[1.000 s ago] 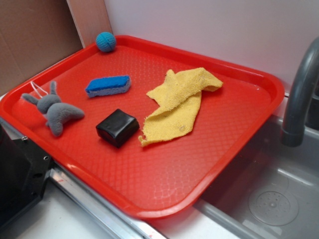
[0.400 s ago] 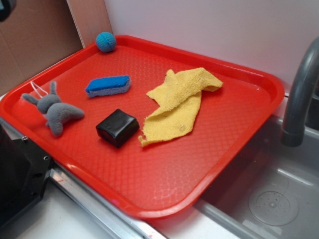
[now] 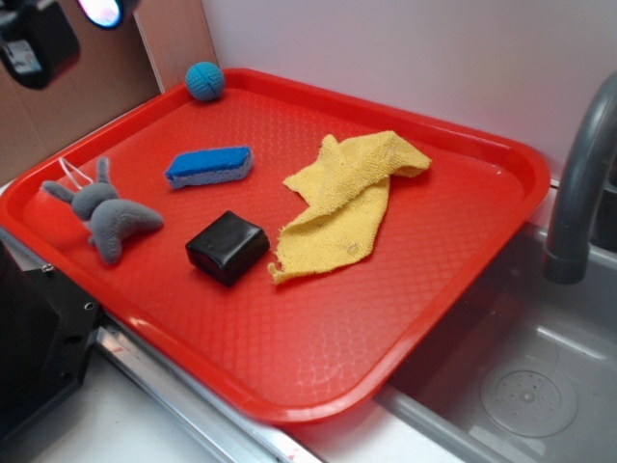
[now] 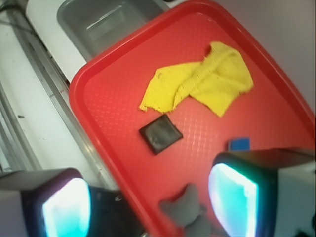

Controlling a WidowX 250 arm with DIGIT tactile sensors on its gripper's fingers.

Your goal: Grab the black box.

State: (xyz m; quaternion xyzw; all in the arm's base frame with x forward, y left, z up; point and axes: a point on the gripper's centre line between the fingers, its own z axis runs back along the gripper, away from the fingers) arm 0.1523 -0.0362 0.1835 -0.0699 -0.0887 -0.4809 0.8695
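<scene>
Standing by the sink, I see almost none of the job done; the red tray (image 3: 463, 241) lies on the counter with everything loose on it; the yellow cloth (image 3: 347, 198) is spread mid-tray, its lower corner just beside the black box (image 3: 228, 247), which sits untouched between the cloth and the grey plush toy (image 3: 108, 214); the blue sponge (image 3: 209, 165) is farther back; the tool (image 4: 148, 200) hangs high above, fingers wide and empty; approach, descent and closing all remain.
</scene>
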